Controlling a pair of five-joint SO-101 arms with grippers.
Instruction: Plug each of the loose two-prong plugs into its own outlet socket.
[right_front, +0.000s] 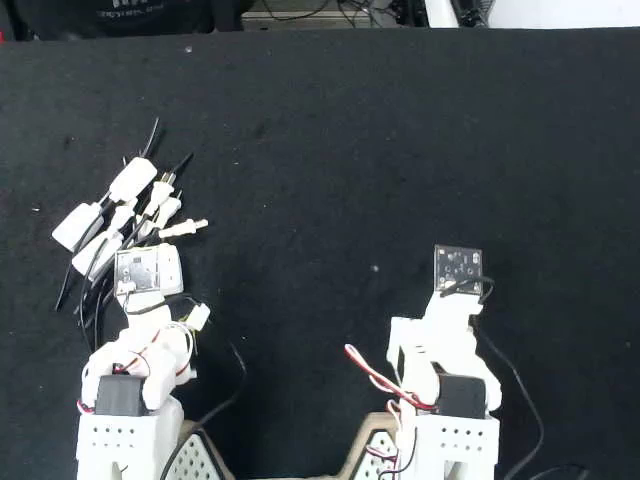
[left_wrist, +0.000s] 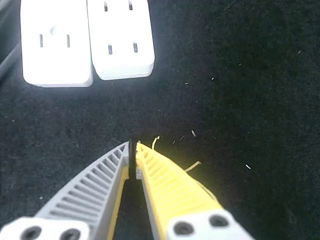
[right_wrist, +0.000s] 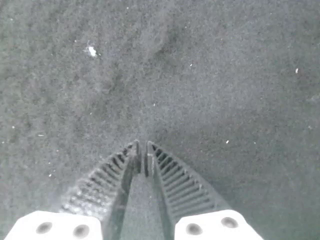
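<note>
As we look down from above, a table (right_front: 350, 130) covered in black felt-like cloth spreads across the scene. Two white plastic robot arms stand side by side at its near edge, well apart: the left arm (right_front: 135, 375) and the right arm (right_front: 445, 365).

Just beyond the left arm lies a loose heap of white rectangular outlet blocks (right_front: 78, 225), tangled with thin black cords (right_front: 150, 140). In the left wrist view, two of these blocks lie side by side, touching, with their slots facing the camera. Among the blocks in the high view lie small white two-prong plugs (right_front: 165, 210), their metal prongs bare and pointing toward the middle of the table.

The left claw (left_wrist: 132, 150), one finger grey and one yellow, is closed tip to tip and holds nothing; it hangs over bare cloth near the two blocks. The right claw (right_wrist: 141, 150) is likewise closed and empty, over bare cloth, far from the heap.
</note>
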